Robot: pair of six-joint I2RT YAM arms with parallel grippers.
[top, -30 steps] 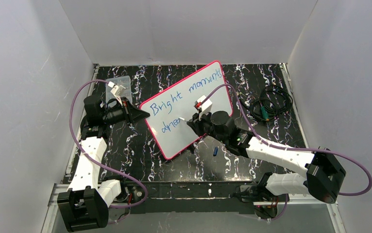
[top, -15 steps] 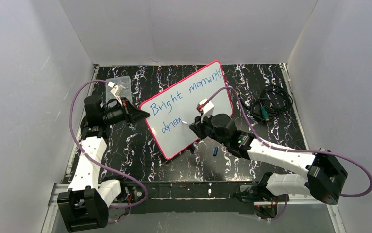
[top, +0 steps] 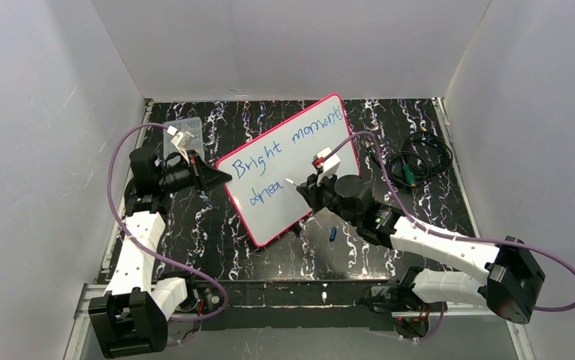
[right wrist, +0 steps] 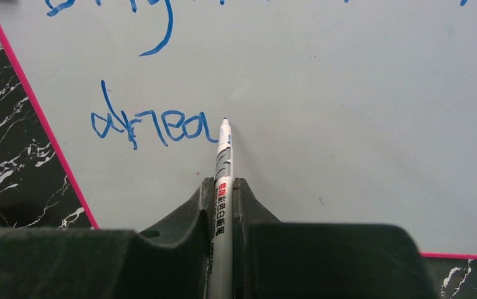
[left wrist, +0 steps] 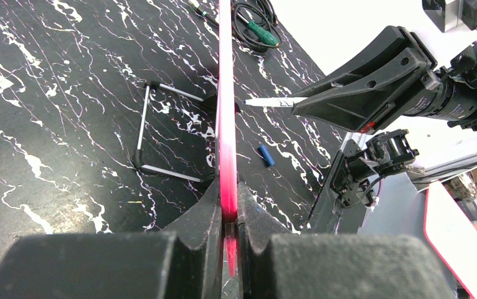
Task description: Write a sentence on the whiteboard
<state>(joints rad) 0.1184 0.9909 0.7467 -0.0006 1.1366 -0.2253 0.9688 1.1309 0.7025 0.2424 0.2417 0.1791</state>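
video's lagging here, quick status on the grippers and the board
Left gripper shut on whiteboard rim. Right gripper shut on marker, tip at board. Sentence reads "Bright moments ahea", d missing. Blue cap lies off board.

smooth glossy whiteboard (top: pixel 292 161), marbled black tabletop (top: pixel 217 225)

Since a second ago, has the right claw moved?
Yes. The right claw has slid rightward, away from the second line of the sentence on the whiteboard, which has stayed put.

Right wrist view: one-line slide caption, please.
Right end effector grips a marker, its tip just right of blue letters reading "ahea" on the whiteboard.
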